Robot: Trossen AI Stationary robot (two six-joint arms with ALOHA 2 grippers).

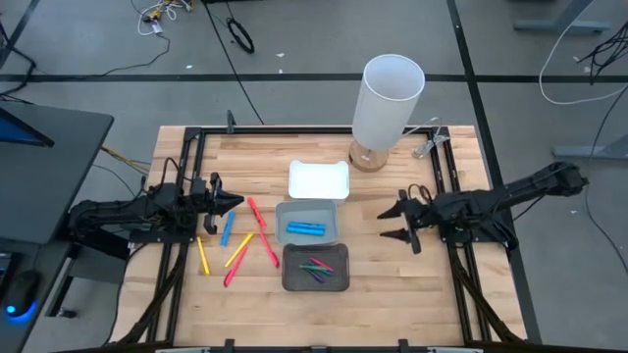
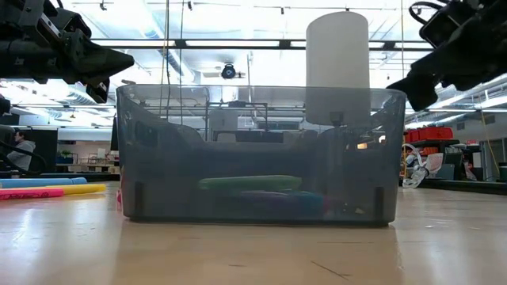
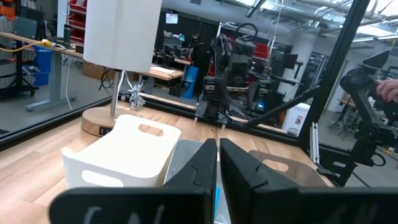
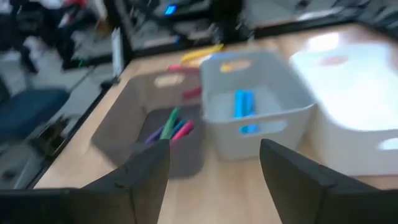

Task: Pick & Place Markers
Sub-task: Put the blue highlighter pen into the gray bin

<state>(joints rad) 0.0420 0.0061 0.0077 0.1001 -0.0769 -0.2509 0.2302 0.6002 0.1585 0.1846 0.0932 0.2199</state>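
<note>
Hovering empty above the table (image 1: 412,294), the closed left pincer (image 1: 234,204) and partly open right pincer (image 1: 391,223) flank three trays (image 1: 339,227); sorted markers (image 1: 306,228) lie inside, while loose markers (image 1: 239,250) await near the left pincer.

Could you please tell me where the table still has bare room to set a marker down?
Bare wood lies between the trays and the right tool, and along the near edge below the dark tray. Left of the light grey tray it is crowded with loose markers, near the left tool.
</note>
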